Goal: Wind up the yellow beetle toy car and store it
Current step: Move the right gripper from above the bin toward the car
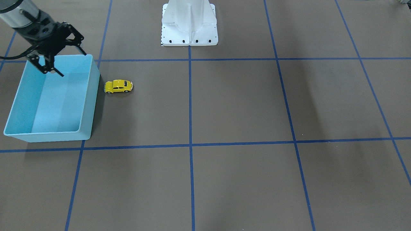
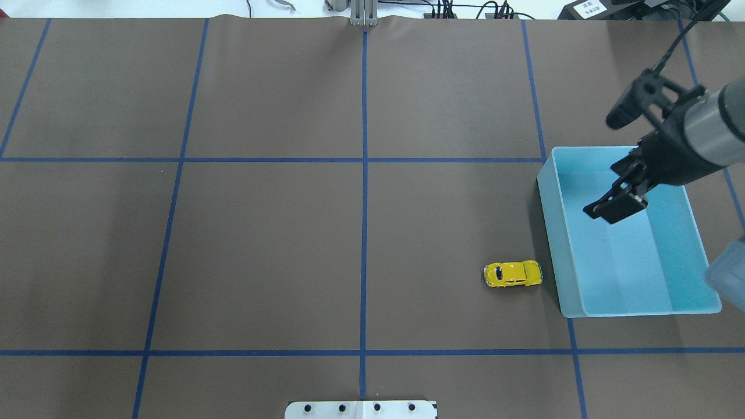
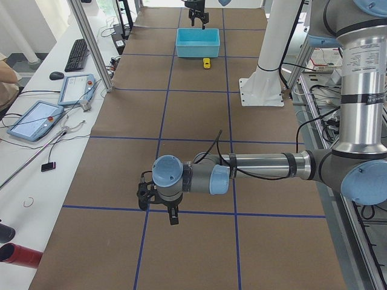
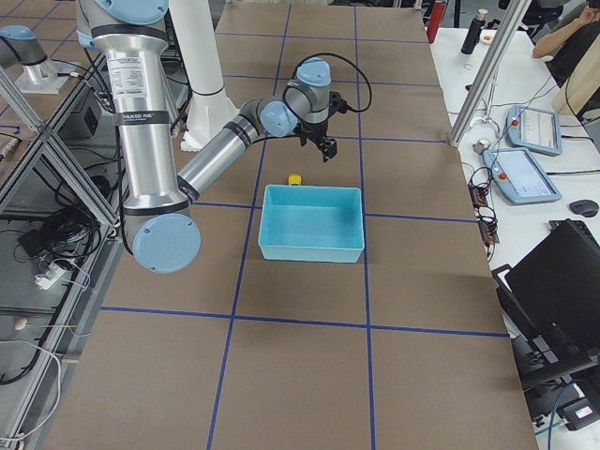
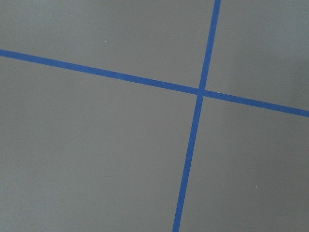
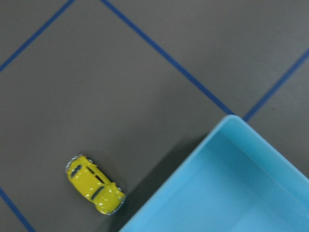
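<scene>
Farthest to the robot's left, the left gripper (image 3: 161,205) is hanging well above the brown table (image 2: 262,250), near a crossing of 2 blue tape lines (image 5: 199,92), and its arm is stretching out level above the surface. It shows only in the left side view, so I cannot tell whether its fingers are apart or together. Its wrist camera is looking straight down at bare table and the tape crossing.

Toward the middle, the white robot base (image 2: 361,409) is sitting at the table's edge on the centre tape line.

Further right, the yellow beetle toy car (image 2: 513,274) is standing on its 4 wheels on the table. It is sitting just beside the long wall of the blue bin (image 2: 553,233) that faces the table's middle, close to the bin's corner on the robot's side. One end is pointing at that wall, and a narrow strip of table is showing between them. The car is lying outside the bin, and nothing is touching it.

At the far right, the right gripper (image 1: 73,64) is hovering above the bin, clear of its rim and well apart from the car. Its 2 fingers (image 1: 61,75) are spreading wide and gripping nothing. The right wrist camera is taking in both the car (image 6: 95,184) and 1 corner of the bin (image 6: 227,193).
</scene>
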Robot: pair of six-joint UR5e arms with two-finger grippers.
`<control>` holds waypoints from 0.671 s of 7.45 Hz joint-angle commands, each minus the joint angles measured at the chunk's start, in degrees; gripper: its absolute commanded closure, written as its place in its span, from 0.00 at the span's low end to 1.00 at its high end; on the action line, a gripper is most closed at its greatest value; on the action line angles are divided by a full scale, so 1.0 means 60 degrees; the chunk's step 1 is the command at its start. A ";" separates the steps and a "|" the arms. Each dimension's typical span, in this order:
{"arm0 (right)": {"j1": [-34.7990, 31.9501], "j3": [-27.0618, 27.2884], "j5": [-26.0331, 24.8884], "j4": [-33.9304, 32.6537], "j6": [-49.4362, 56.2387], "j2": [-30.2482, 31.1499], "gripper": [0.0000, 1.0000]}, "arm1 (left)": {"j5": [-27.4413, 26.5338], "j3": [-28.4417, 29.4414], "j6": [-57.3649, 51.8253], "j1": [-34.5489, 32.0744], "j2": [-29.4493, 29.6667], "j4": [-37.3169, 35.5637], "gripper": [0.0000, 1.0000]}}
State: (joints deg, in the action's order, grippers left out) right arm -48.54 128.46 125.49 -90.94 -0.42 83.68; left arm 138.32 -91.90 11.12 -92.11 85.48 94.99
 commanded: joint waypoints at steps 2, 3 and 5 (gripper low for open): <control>0.0970 -0.0369 -0.0832 0.1615 0.3048 0.0643 0.00 | -0.0012 -0.0049 -0.0081 -0.0001 -0.0141 0.0091 0.00; 0.1333 -0.1056 -0.1137 0.2434 0.3290 0.0643 0.00 | -0.0026 -0.0020 -0.0081 -0.0001 -0.0141 0.0091 0.00; 0.2882 -0.1487 -0.2905 0.2676 0.3176 0.0643 0.00 | -0.0041 0.0009 -0.0081 -0.0001 -0.0155 0.0091 0.00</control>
State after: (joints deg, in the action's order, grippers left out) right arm -36.45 121.34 113.94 -76.21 18.44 87.44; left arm 138.16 -91.95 10.64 -92.11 84.59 95.53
